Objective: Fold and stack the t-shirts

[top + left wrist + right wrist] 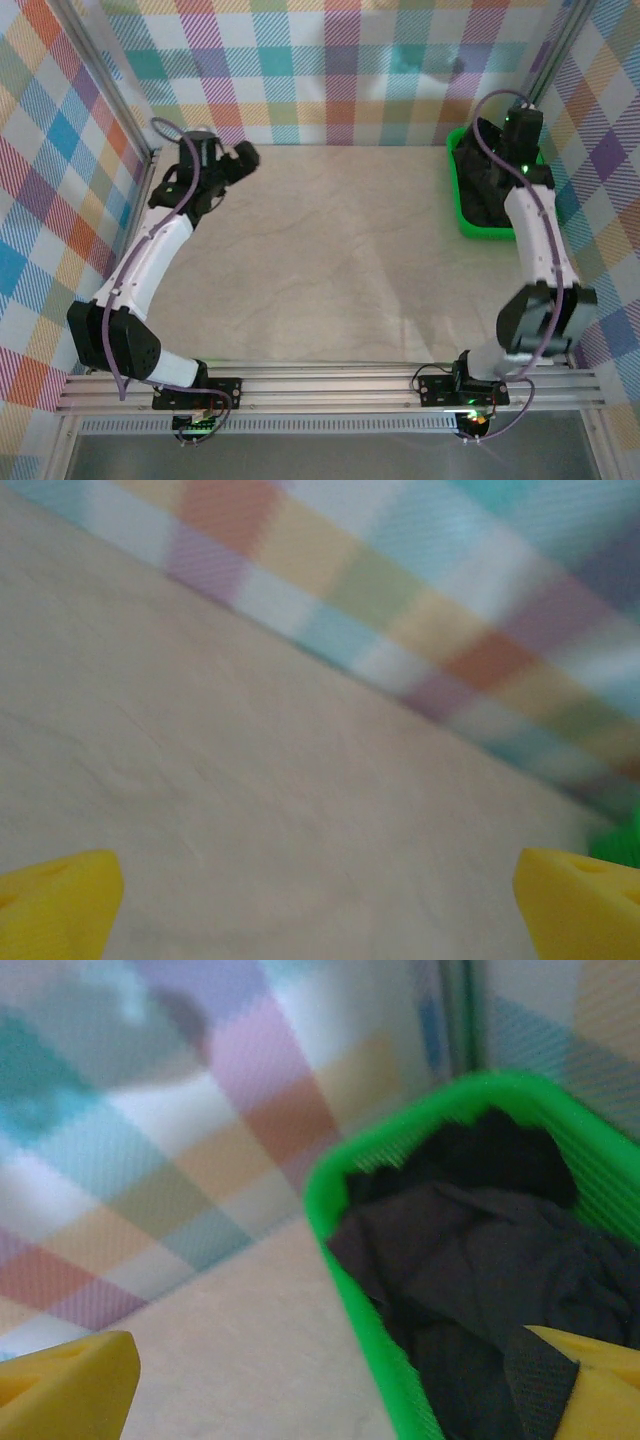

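I work in a robot lab cell — a staged booth. My table is a bare beige slab, closed in on its far, left and right sides by plaid cloth walls stretched behind aluminium posts. Along the table's near edge runs an aluminium rail — my left arm and right arm are bolted there.

R arm over green bin (dark t-shirts inside), L arm far left of table.
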